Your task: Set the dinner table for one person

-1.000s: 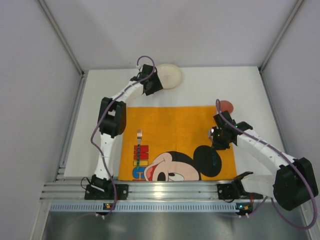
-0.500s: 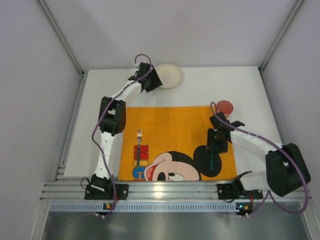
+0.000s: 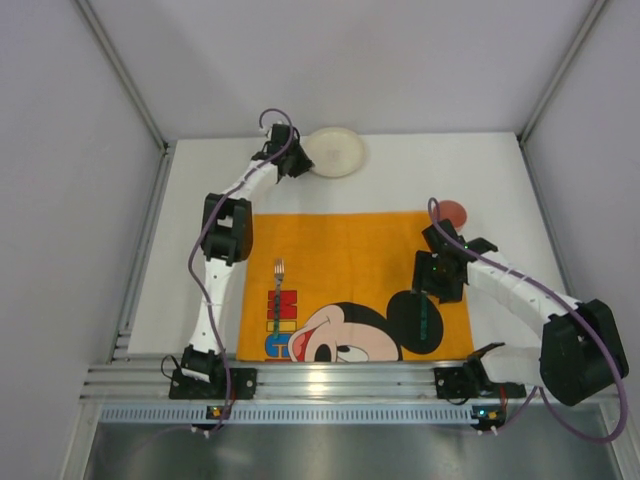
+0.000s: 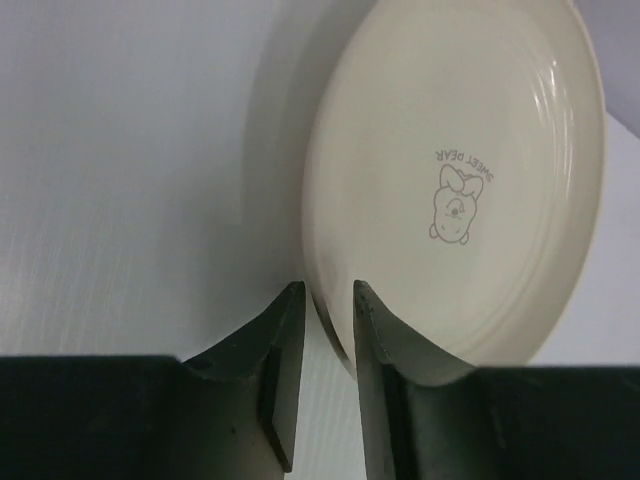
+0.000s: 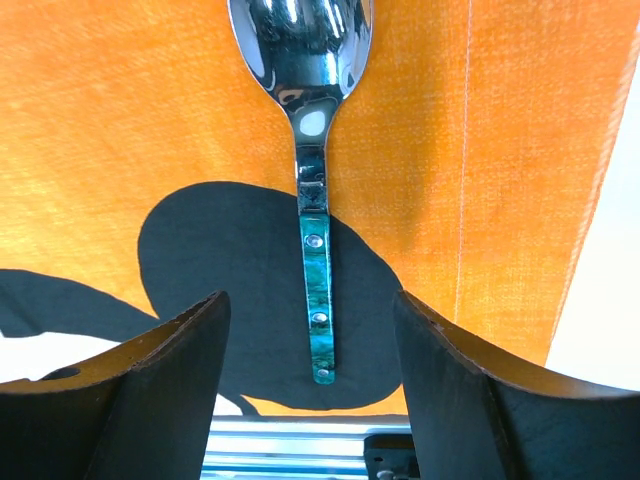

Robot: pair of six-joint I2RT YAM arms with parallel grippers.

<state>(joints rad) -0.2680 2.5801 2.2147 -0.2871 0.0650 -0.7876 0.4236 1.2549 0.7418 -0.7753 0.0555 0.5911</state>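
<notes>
A cream plate (image 3: 335,152) with a small bear print (image 4: 455,150) lies at the back of the white dinner table (image 3: 500,180). My left gripper (image 3: 297,163) (image 4: 328,290) stands at its left rim, the jaws narrowed with the rim between them. A spoon (image 5: 312,180) with a teal handle (image 3: 428,318) lies flat on the orange Mickey Mouse placemat (image 3: 340,250), near its right edge. My right gripper (image 3: 437,280) (image 5: 308,300) hovers over the handle, open and apart from it. A fork (image 3: 279,290) with a coloured handle lies on the placemat's left part.
A small red cup (image 3: 452,212) stands on the table just off the placemat's far right corner, behind my right arm. An aluminium rail (image 3: 330,378) runs along the near edge, and white walls enclose the table.
The right gripper has opened and let go of the spoon, which now lies on the placemat. The left gripper has shifted a little left and back, and its jaws have narrowed on the plate's rim.
</notes>
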